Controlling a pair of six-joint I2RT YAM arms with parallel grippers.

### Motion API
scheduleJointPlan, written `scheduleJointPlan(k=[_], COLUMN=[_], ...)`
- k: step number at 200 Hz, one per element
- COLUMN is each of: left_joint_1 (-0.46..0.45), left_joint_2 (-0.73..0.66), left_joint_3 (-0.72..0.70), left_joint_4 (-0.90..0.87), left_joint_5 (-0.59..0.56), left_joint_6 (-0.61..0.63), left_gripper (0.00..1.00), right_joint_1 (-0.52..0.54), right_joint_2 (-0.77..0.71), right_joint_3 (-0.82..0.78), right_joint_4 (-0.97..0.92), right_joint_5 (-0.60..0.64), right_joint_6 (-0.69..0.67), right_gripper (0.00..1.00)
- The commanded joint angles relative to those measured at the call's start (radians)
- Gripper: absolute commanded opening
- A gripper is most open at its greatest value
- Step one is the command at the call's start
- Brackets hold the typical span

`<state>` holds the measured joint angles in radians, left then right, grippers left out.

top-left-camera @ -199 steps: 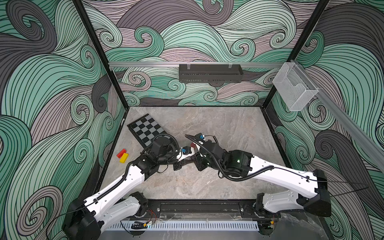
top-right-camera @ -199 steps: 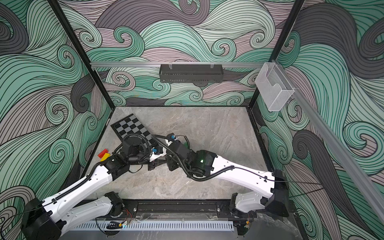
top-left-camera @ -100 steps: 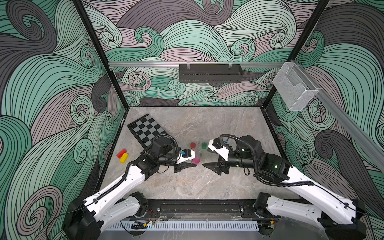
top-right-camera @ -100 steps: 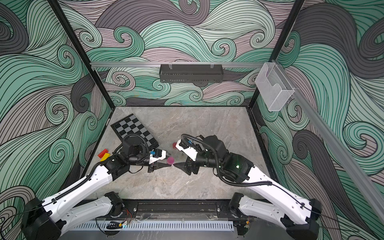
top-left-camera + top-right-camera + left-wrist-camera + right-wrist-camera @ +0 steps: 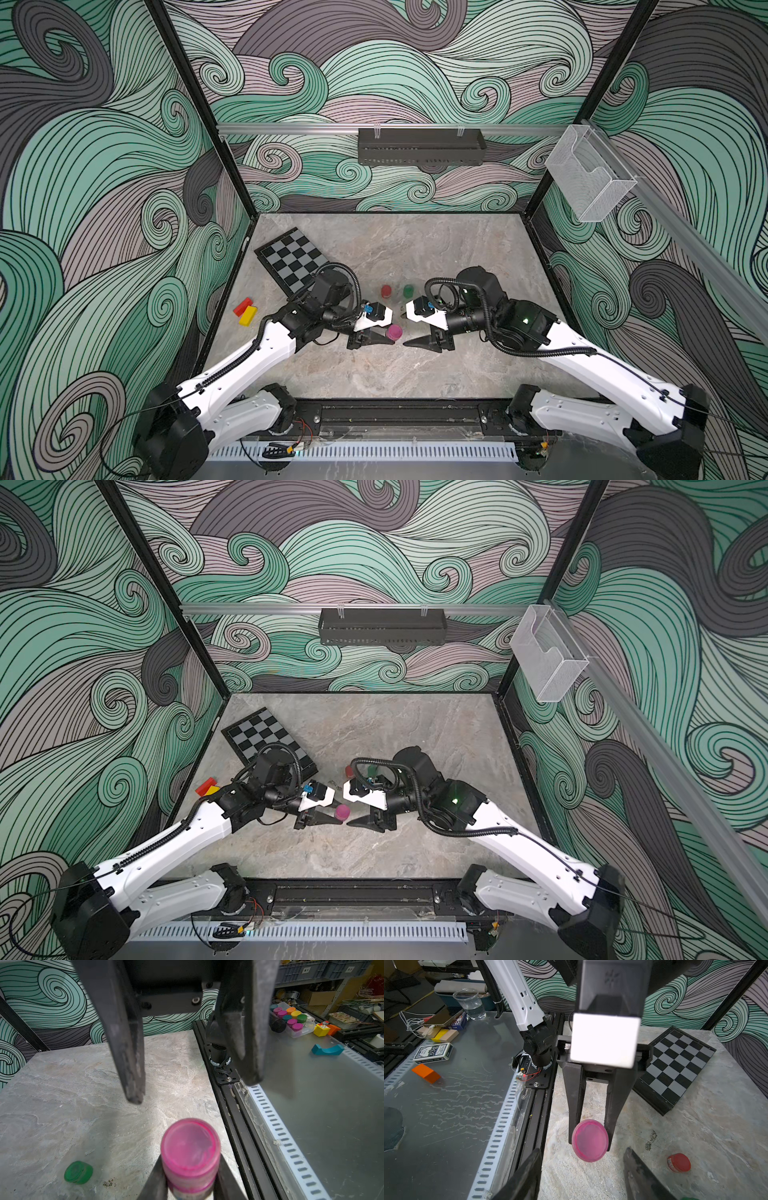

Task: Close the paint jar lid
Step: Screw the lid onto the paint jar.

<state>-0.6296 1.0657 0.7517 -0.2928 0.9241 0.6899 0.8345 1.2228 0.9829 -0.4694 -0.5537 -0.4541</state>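
Checkerboard (image 5: 297,259) back-left; red block (image 5: 242,306) just beside yellow block (image 5: 248,316), left edge

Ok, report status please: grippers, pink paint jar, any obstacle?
Left gripper shut on pink paint jar, right gripper open, facing it. Pink lid sits on jar. Red jar, green jar apart, not in the way.

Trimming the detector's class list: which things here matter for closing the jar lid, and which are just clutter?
In the job: pink paint jar with its lid, clamped in the left gripper; right gripper, open, facing it.
Lying about: red jar, green jar, chessboard, red block, yellow block.
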Motion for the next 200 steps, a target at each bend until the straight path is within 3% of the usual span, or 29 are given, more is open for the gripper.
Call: scheduleJointPlan(k=[1,46,94,143,172,200], left_joint_1=[-0.005,-0.006,-0.005,-0.005,-0.005,-0.005], left_joint_2=[0.002,0.001,0.002,-0.001,-0.007,-0.016], left_joint_3=[0.034,0.033,0.033,0.031,0.026,0.015], left_joint_4=[-0.014,-0.008,-0.008,0.004,0.029,0.072], left_joint_5=[0.012,-0.005,-0.009,-0.035,-0.081,-0.136], left_joint_6=[0.036,0.032,0.030,0.019,-0.001,-0.038], left_gripper=[0.19,0.19,0.19,0.19,0.19,0.16], right_joint_1=[-0.002,0.017,0.038,0.056,0.075,0.104], right_joint_2=[0.047,0.102,0.131,0.140,0.136,0.129], right_joint_3=[0.029,0.045,0.053,0.050,0.035,0.015], right_joint_4=[0.032,0.046,0.058,0.068,0.119,0.199], right_joint_5=[-0.041,-0.024,0.011,0.083,0.172,0.293], right_joint_6=[-0.066,-0.075,-0.069,-0.019,0.097,0.196], right_gripper=[0.60,0.59,0.48,0.29,0.12,0.05])
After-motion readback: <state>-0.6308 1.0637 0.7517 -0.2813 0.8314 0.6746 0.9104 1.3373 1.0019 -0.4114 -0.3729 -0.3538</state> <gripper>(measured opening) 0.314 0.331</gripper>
